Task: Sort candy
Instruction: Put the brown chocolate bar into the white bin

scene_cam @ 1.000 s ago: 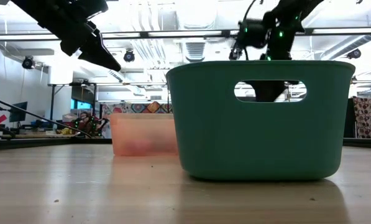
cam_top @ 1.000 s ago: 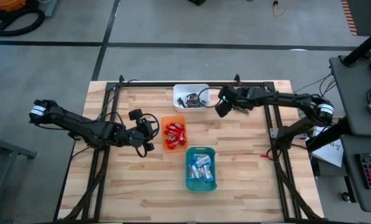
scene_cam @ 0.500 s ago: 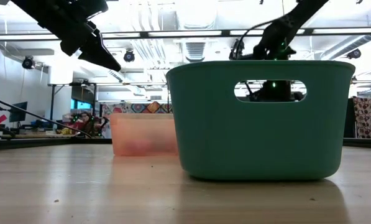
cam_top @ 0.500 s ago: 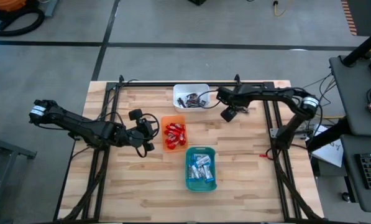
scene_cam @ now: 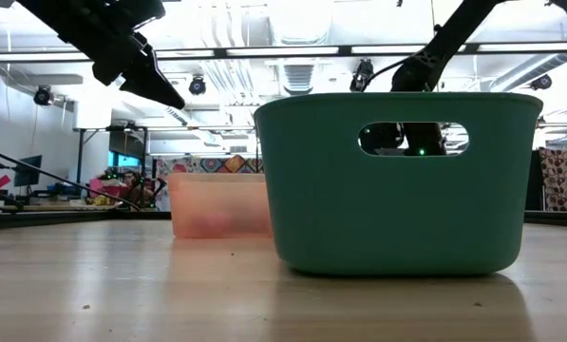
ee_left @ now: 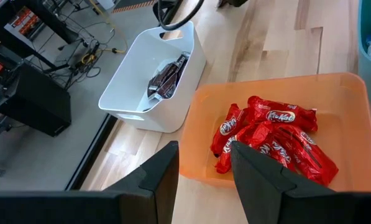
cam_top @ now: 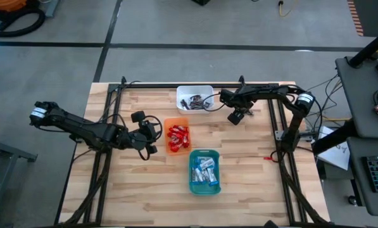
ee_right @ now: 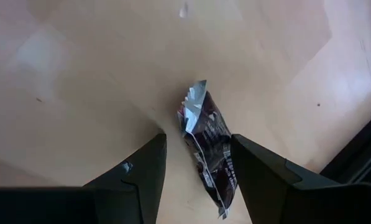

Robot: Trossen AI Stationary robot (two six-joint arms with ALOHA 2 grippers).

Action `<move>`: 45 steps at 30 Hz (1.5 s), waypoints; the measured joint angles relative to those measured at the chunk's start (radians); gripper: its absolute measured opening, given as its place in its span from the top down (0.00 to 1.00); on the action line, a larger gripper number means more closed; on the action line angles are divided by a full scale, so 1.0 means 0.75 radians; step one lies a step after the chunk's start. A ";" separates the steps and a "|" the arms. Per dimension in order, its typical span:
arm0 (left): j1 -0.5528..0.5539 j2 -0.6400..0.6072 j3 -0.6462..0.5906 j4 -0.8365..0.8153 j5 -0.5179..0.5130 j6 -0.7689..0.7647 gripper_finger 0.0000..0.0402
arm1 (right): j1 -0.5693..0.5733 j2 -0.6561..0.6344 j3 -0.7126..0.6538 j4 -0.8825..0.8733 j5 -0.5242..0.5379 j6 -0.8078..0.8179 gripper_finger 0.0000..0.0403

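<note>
The right gripper (ee_right: 194, 180) hangs low over a dark candy (ee_right: 207, 149) lying on the worktop near the far edge, just beside the white tray (cam_top: 195, 90). Its fingers are spread, the wrapper between them — they should close squarely across its middle, not the crimped end. The right arm reaches along the far edge. The left gripper (ee_left: 204, 177) waits, fingers parted and empty, beside the orange tray (ee_left: 353, 84).

Red candies (ee_left: 269, 134) are lying piled in the orange tray (ee_left: 340, 93). Dark candies (ee_left: 166, 74) are sitting in the white tray (ee_left: 126, 99). Blue-and-white candies (cam_top: 205, 172) are filling the teal tray (cam_top: 191, 171). One dark candy (ee_right: 209, 149) is lying flat on the table (ee_right: 79, 93).
</note>
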 joint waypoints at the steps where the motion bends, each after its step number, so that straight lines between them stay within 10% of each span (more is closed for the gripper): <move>1: 0.000 0.000 0.000 -0.001 0.000 0.000 0.68 | -0.001 0.000 0.000 0.001 0.001 -0.011 0.57; 18: 0.000 0.001 0.000 -0.001 0.000 0.000 0.68 | -0.005 -0.011 -0.007 0.010 0.007 -0.046 0.93; 34: 0.000 0.001 0.000 -0.001 0.000 0.000 0.68 | 0.000 -0.300 0.084 0.032 -0.011 -0.020 0.93; 45: 0.000 0.001 0.000 -0.001 0.000 0.000 0.68 | 0.009 -0.544 -0.003 0.721 -0.372 -0.106 0.93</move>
